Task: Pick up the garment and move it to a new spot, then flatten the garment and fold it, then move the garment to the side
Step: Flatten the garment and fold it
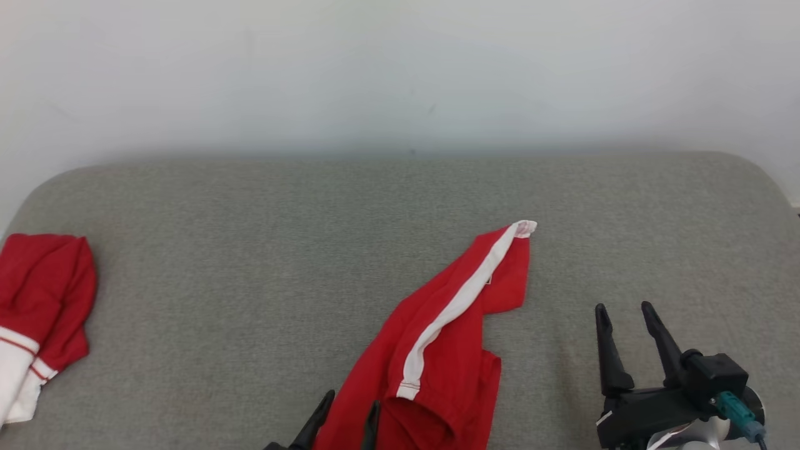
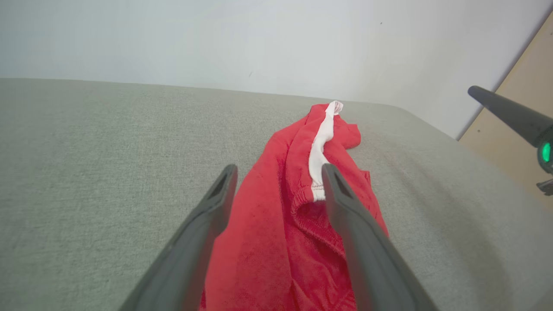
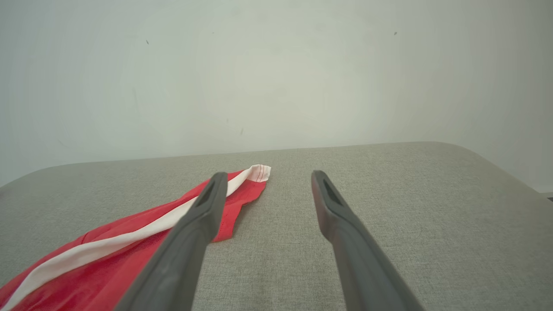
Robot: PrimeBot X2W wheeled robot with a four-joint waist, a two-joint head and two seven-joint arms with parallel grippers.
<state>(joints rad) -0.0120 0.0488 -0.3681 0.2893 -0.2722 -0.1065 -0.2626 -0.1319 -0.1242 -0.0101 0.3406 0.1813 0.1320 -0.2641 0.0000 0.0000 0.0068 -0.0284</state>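
— Which step is judged in hand?
— Flattening. The garment [image 1: 450, 331] is seen crumpled on the desk [image 1: 219, 250]. The left hand [image 1: 352, 400] is seen open astride its near end, the right hand [image 1: 624, 307] open and empty beside it. Next, the edges must be gripped and spread.

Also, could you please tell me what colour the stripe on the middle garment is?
The stripe is white, clearest in the head view.

L pincer [image 1: 352, 412] open, low centre; R pincer [image 1: 624, 308] open, fingers up.
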